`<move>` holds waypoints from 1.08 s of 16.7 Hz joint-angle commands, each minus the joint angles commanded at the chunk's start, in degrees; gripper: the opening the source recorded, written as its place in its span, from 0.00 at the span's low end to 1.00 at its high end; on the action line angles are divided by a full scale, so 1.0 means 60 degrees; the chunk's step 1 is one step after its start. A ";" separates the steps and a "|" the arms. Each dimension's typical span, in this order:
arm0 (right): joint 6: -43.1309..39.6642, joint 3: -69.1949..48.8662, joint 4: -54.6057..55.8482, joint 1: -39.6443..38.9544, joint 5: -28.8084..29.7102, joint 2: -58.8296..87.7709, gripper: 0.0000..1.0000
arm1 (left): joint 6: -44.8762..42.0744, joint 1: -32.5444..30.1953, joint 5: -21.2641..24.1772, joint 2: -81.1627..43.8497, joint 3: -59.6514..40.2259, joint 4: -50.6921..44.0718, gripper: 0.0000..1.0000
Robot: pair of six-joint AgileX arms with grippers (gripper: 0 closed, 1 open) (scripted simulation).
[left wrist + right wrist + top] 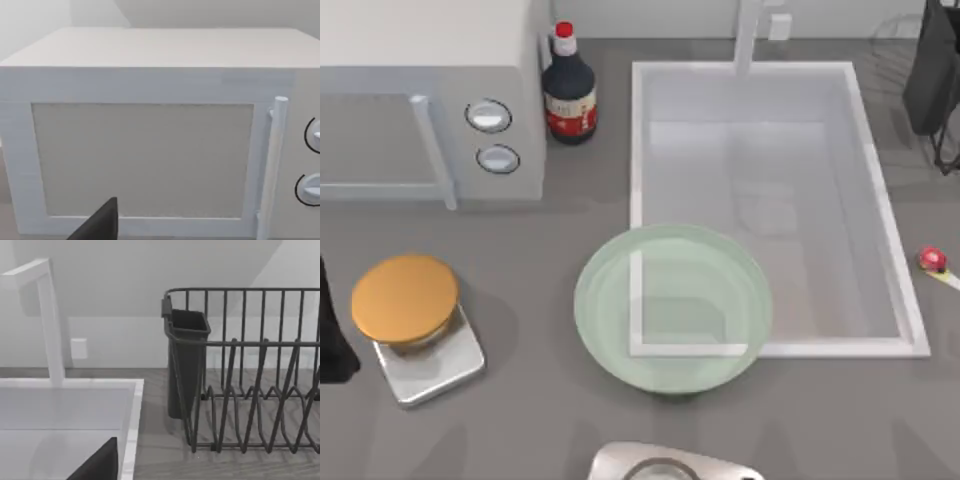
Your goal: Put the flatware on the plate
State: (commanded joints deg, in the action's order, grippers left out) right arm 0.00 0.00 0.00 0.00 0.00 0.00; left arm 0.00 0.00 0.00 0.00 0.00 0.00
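The sink (pixel 760 200) is the biggest thing on the counter, a pale rectangular basin, and I place everything else by it. The microwave (pixel 430 100) stands well off its left side, with a dark sauce bottle (pixel 569 90) between the two. A wire dish rack (pixel 250 375) sits past the sink's far right corner. The pale green glass plate (pixel 672 305) rests over the sink's near left corner, partly on the counter and partly overhanging the basin — not a steady seat. Farther left of the sink is an orange disc on a square steel base (pixel 415 320).

The spoon (pixel 934 262) lies just beyond the sink's right rim; I can see its red-pink knob and a bit of white handle, the rest running out of sight.

The left arm waits far to the left of the sink and faces the microwave; the right arm waits by the rack. A dark finger (pixel 97 462) edges into each wrist view, yet I cannot tell whether either hand is open or closed.

The risks, as I judge them: a thin handle lying flat may slip a pinch — and a spoon set down hard could tip the overhanging plate into the basin.
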 joint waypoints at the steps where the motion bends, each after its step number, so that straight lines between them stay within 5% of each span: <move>1: 0.0000 0.0000 0.0000 0.0000 0.0000 0.0000 1.00 | 0.0000 0.0000 0.0000 0.0000 0.0000 0.0000 1.00; 8: -0.1078 -0.1925 -0.1447 0.0039 0.0007 0.2115 1.00 | 0.0000 0.0000 0.0000 0.0000 0.0000 0.0000 1.00; 18: -0.4687 -0.8344 -0.6738 0.0152 -0.0072 1.1594 1.00 | 0.0000 0.0000 0.0000 0.0000 0.0000 0.0000 1.00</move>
State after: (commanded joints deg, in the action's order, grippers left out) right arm -28.12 -50.06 -40.43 0.91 -0.43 69.56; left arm 0.00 0.00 0.00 0.00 0.00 0.00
